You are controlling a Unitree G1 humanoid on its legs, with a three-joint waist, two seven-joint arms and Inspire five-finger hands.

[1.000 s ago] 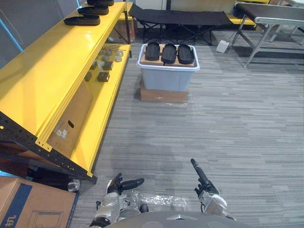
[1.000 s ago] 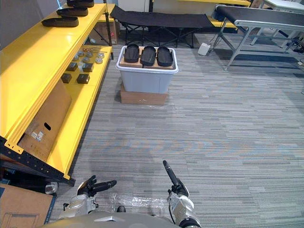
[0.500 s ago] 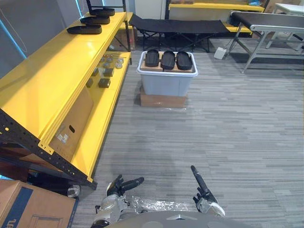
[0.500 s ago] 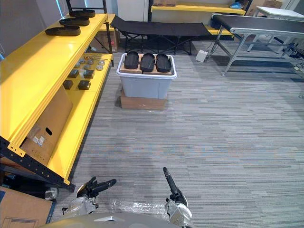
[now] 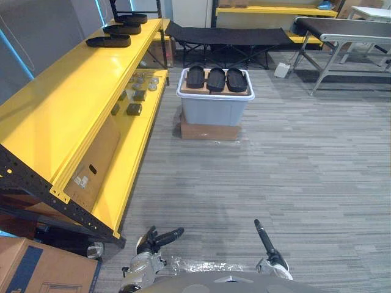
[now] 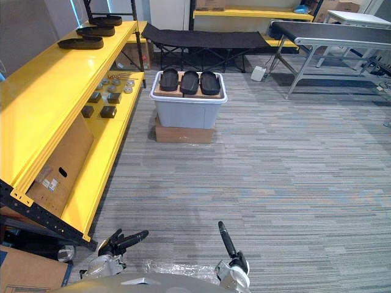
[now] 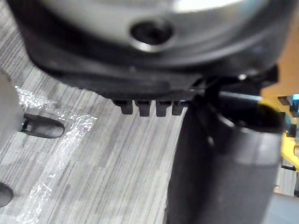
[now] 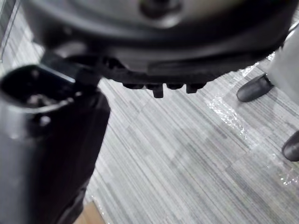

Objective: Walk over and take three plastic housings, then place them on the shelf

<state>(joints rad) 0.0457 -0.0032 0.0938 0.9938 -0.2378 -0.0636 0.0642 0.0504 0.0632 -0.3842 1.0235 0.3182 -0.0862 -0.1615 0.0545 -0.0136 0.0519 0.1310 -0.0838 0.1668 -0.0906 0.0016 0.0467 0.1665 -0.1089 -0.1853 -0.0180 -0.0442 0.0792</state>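
Three black housings (image 5: pixel 215 79) are seen side by side on a cardboard sheet on top of a grey bin (image 5: pixel 214 110), well ahead across the floor (image 5: pixel 293 171). The bin is stacked on a brown box (image 5: pixel 209 130). The housings are touched by neither hand.

The yellow shelf (image 5: pixel 55 104) runs along the left. Three similar black parts (image 5: pixel 109 41) are laid at the far end of its top level. On the lower level, small dark blocks (image 5: pixel 133 108) are set out, and a cardboard panel (image 5: pixel 91 162) is leaned at the near end.

Left hand (image 5: pixel 160 237): low at the near edge, fingers stretched forward, thumb spread apart, nothing held. Right hand (image 5: pixel 264 234): fingers straight and together, pointed ahead, nothing held. Both are well apart from the bin.

Clear film (image 5: pixel 201 266) is seen on the floor between the hands.

A black cot (image 5: pixel 227 35) is placed behind the bin, and a metal-framed conveyor (image 5: pixel 342 27) at the far right. A carton (image 5: pixel 36 274) is seen at the near left, below the shelf end.
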